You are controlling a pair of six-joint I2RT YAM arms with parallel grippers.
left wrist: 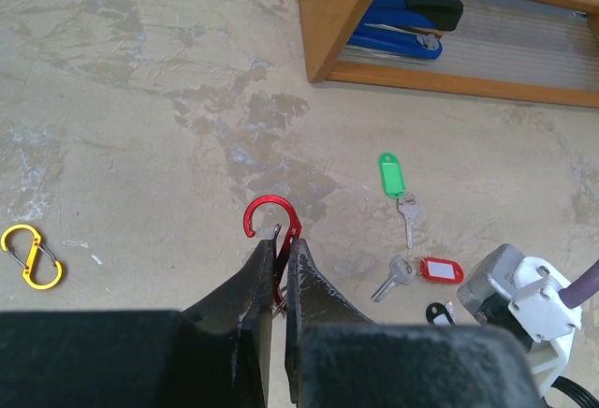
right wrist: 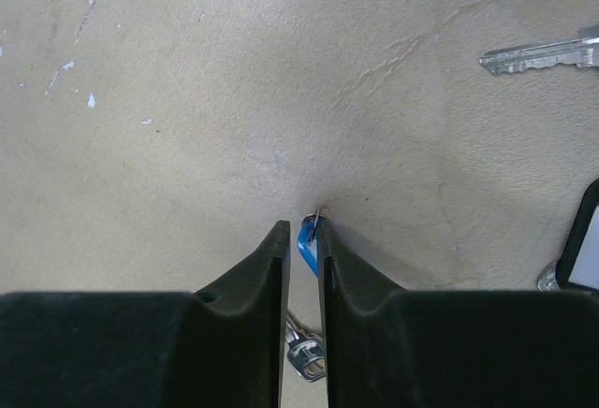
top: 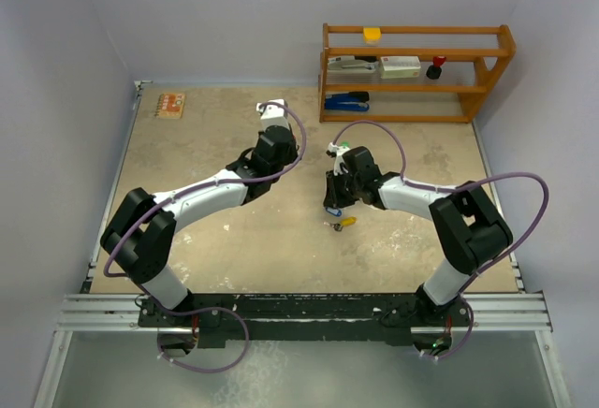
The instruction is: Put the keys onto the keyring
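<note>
The keyring (left wrist: 270, 215), a red hook-shaped clip, is held in the left gripper (left wrist: 283, 242), whose fingers are pressed together on its lower part. Only its curved upper end is seen above the fingertips, at the lower centre of the left wrist view.

To the right of it in that view, a green-tagged key (left wrist: 391, 174) is laid flat on the desk (top: 206, 240). A red-tagged key (left wrist: 440, 269) is laid below it, near the white part of the other arm. A yellow figure-8 clip (left wrist: 31, 256) is seen at the left edge, well apart from the keys. A blue stapler (left wrist: 402, 26) is kept on the bottom board of the wooden shelf (left wrist: 342, 15) at the top.

The right gripper (right wrist: 301, 233) is drawn narrow at the centre of its wrist view. A blue-tagged key (right wrist: 308, 242) is stood on edge between the fingers, its tag against the right-hand one. A thin dark gap is seen on the other side, so the tag is not yet clamped. The metal part of the yellow-tagged key is seen lower down, between the fingers.

A bare silver key blade (right wrist: 538, 52) is seen at the upper right.

In the top view, a yellow-tagged key (top: 347, 222) is laid just below the right gripper, near the middle of the frame.
</note>
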